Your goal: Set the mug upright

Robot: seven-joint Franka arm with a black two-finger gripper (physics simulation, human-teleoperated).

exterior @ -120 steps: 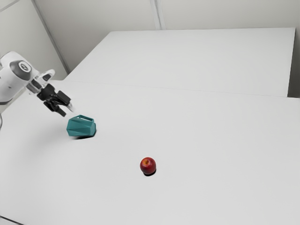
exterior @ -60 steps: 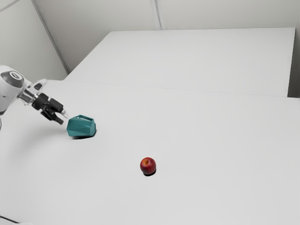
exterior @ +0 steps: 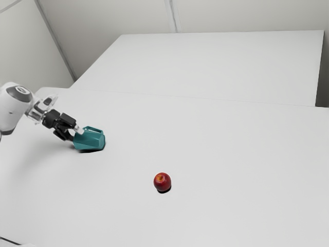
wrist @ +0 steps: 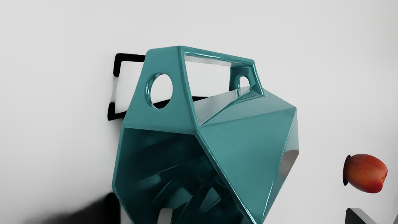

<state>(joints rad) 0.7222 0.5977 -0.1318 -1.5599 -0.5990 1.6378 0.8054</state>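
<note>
White tabletop (exterior: 231,216) bears the mug (wrist: 242,133) sideways; we have our gripper (wrist: 259,216) spread, one finger (wrist: 165,217) inside its mouth, one outside, likely to pinch the wall.

The mug (wrist: 242,149) runs past the wrist view's bottom edge, its rim partly cut off
</note>
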